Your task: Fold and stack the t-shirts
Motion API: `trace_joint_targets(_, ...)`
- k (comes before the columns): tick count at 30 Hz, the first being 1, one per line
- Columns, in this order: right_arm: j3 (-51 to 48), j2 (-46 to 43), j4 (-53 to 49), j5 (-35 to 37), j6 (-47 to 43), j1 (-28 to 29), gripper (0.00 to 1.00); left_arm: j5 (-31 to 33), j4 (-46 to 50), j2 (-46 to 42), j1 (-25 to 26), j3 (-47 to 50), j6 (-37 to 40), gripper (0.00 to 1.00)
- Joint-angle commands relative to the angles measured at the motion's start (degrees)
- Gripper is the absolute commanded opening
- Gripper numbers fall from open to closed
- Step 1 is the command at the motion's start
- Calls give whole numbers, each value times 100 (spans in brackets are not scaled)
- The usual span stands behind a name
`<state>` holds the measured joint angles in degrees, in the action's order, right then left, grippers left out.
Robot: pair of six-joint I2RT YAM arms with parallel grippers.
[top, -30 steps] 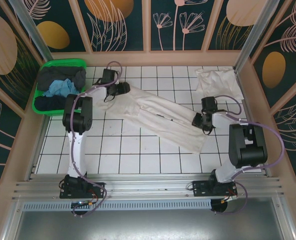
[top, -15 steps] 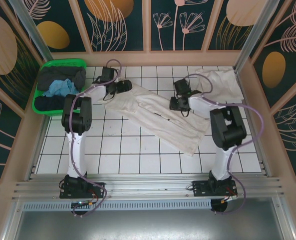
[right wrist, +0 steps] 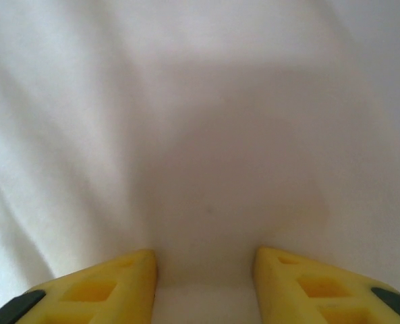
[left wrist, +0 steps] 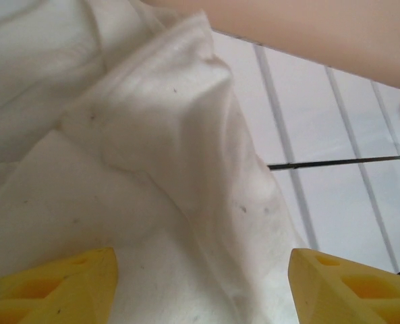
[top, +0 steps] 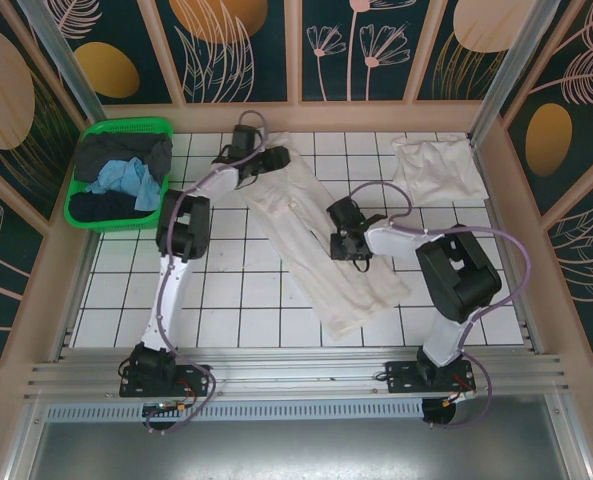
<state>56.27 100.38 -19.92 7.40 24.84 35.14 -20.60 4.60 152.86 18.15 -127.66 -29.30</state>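
Starting at the left gripper (left wrist: 200, 289): its yellow fingers (left wrist: 54, 287) are seen spread wide, and white cloth is draped in the gap between them without being pinched. That cloth belongs to the long t-shirt (top: 311, 235), whose far end is met by this gripper, to the right of the green basket (top: 126, 123) and about level with it.

Over to the right gripper (right wrist: 205, 283): its fingers (right wrist: 95, 293) are held roughly halfway apart and the gap is packed with smooth white fabric. Whether that fabric is actually clamped cannot be told. This gripper is set down on the middle of the same shirt, further right of the basket and nearer the arm bases.

The shirt itself is laid out as a long wrinkled strip on the tiled table (top: 226, 310), slanting away from the basket toward the near right. A second t-shirt (top: 436, 168) is found folded flat in the far right corner, well apart from the basket and touched by neither gripper. Inside the basket, dark garments (top: 116, 150) and a light blue cloth (top: 126, 180) are heaped.
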Motion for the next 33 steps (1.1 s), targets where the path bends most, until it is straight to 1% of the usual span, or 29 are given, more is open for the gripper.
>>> trace_joint_targets(1,-401,-181,-337,-522,994,499,46,-229,213,706,311,-1036,-404,71)
trace_joint_targets(3,-429,-340,-25,-760,1215,769,46,-293,56,850,329,-1427,-589,73)
trace_joint_targets(5,-410,-602,-58,-682,1370,936,48,-249,103,680,329,-1467,-511,79)
trace_joint_targets(6,-442,-779,-110,-473,1419,958,49,-169,136,489,327,-1332,-432,84)
trace_joint_targets(7,-559,-1005,-119,-377,1440,956,50,-57,93,189,328,-1021,-324,96)
trace_joint_targets(8,-707,-1239,-97,-245,1455,935,52,54,-26,-151,330,-539,-238,98)
trace_joint_targets(10,-1030,-1613,8,-125,1458,861,55,297,-263,-825,330,216,-112,98)
trace_joint_targets(12,-1262,-1767,122,-125,1426,828,55,485,-288,-1326,329,715,-5,99)
trace_joint_targets(16,-1447,-1525,306,-237,1451,999,53,848,-224,-2276,334,1657,207,99)
trace_joint_targets(17,-1454,-1420,291,-206,1521,1096,52,1143,-324,-2659,350,2137,283,99)
trace_joint_targets(20,-1470,-1225,250,68,1779,1511,51,2291,-775,-3959,391,3632,453,98)
trace_joint_targets(21,-1466,-1177,273,116,1871,1652,51,2534,-855,-4347,397,4011,506,98)
trace_joint_targets(22,-1462,-1145,314,118,1947,1760,51,2616,-917,-4624,391,4292,510,98)
trace_joint_targets(23,-1425,-1114,375,107,2009,1899,51,2594,-1002,-4898,376,4619,438,98)
trace_joint_targets(25,-1329,-1053,421,174,2055,2121,51,2211,-1120,-5291,292,5105,-3,99)
trace_joint_targets(27,-1202,-1013,408,253,2065,2252,51,1243,-1146,-5582,106,5470,-237,99)
trace_joint_targets(28,-1146,-1013,410,249,2038,2274,51,865,-1183,-5759,22,5727,-315,99)
trace_joint_targets(29,-1096,-1060,373,271,2020,2306,52,871,-1159,-5992,9,6037,-366,99)
trace_joint_targets(31,-1079,-1308,157,498,2104,2385,56,1095,-1141,-6529,52,6703,-418,99)
trace_joint_targets(33,-1267,-1765,-27,867,2229,2469,65,1457,-935,-7103,267,7330,-394,98)
